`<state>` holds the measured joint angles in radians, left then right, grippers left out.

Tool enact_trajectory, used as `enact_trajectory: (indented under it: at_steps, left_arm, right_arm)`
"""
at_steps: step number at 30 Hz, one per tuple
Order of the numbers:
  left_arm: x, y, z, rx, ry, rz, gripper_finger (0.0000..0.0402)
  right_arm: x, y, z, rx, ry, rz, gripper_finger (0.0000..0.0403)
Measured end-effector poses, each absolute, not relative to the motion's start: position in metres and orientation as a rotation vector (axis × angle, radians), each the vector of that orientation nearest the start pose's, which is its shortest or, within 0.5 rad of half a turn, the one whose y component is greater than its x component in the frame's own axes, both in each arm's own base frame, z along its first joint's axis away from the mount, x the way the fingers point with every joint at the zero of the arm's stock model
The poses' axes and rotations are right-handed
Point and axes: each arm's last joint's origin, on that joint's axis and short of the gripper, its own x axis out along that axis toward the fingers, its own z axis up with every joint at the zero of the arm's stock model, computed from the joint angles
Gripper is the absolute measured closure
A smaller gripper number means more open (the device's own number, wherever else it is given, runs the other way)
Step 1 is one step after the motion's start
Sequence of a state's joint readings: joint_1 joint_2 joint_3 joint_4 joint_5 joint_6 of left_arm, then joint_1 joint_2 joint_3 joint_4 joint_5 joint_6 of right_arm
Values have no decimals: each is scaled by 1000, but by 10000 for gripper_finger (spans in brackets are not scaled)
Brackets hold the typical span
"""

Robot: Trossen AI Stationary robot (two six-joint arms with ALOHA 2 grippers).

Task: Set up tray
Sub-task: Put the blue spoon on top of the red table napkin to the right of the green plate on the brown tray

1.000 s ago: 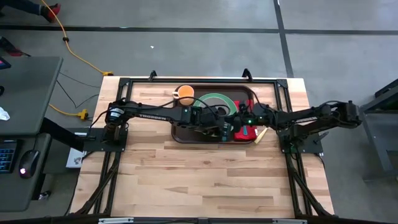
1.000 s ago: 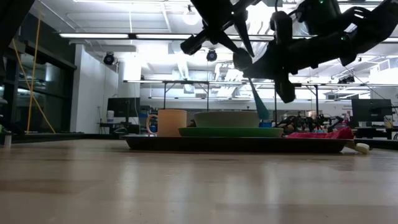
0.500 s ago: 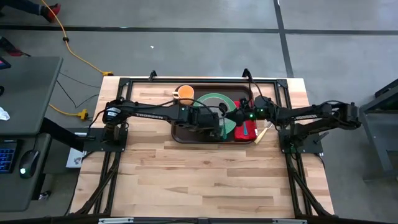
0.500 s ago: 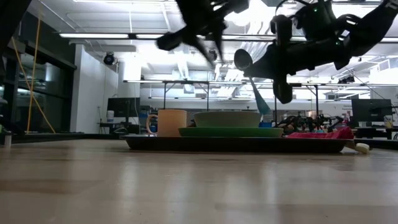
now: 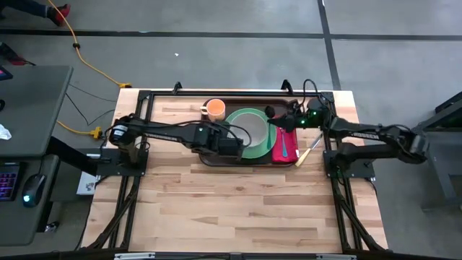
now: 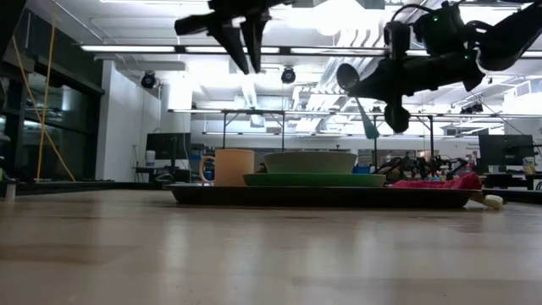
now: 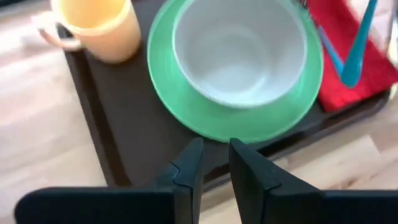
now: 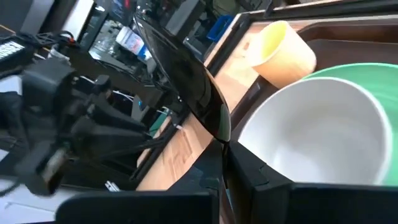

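Two hands hang over the tray (image 5: 208, 154) at the far middle of the desk (image 5: 238, 202): the right hand (image 8: 231, 163) pinches a spoon (image 8: 186, 81), probably to lay it there, while the left hand (image 7: 214, 165), slightly spread and empty, leaves room.

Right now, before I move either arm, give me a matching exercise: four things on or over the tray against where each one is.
1 mug
2 bowl
3 red napkin
4 dark spoon

A on the green plate
B held in the right gripper
C on the tray, left end
D on the tray, right end

Pairs: 1-C, 2-A, 3-D, 4-B
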<state>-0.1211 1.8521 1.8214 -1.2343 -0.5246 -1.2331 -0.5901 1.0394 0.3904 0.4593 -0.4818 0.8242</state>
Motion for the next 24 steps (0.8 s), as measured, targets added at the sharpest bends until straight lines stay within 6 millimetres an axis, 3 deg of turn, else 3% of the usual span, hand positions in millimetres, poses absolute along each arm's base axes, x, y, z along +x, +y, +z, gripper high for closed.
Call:
enact_trajectory:
  at_steps: [13,24]
  left_arm:
    - [347,-23,345,-515,714,1033,295]
    - [339,-20,348,-412,681,1064,295]
  right_arm:
    - [139,-119,216,948,182,-217,403]
    - [119,-130,209,997,219,-245,403]
